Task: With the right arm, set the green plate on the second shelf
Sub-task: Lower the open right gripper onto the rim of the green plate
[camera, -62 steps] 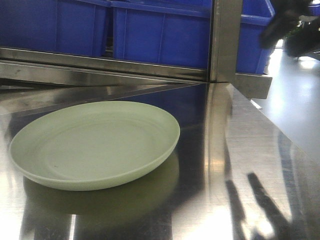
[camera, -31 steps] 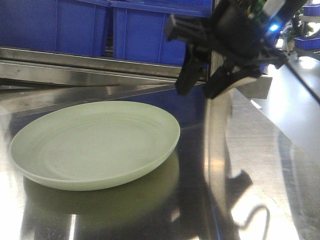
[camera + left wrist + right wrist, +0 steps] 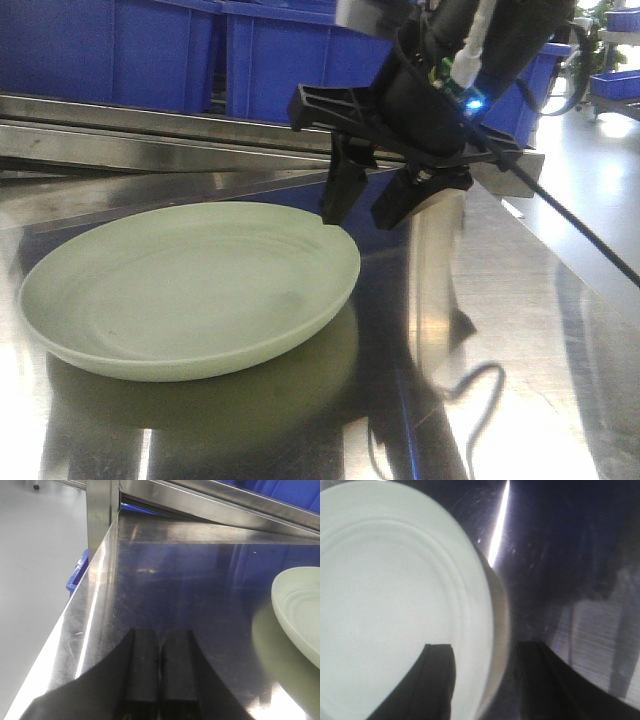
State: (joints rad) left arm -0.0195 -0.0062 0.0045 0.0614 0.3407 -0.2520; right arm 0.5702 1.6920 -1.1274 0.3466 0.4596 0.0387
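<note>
**Right pincer poised over the plate rim**

This looks like the approach step, with no grasp made yet. The green plate (image 3: 190, 290) lies flat on the steel bench (image 3: 500, 330). The right pincer (image 3: 362, 215) hangs spread wide at the plate's 2 o'clock rim, one finger inside and one outside, gripping nothing. The next move calls for lowering it and clenching on the rim. The left pincer (image 3: 160, 680) is clenched and empty.

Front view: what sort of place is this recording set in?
Likely a warehouse or factory storage area: stainless-steel shelving, blue plastic bins lined up behind it, and a smooth grey floor alongside.
</note>
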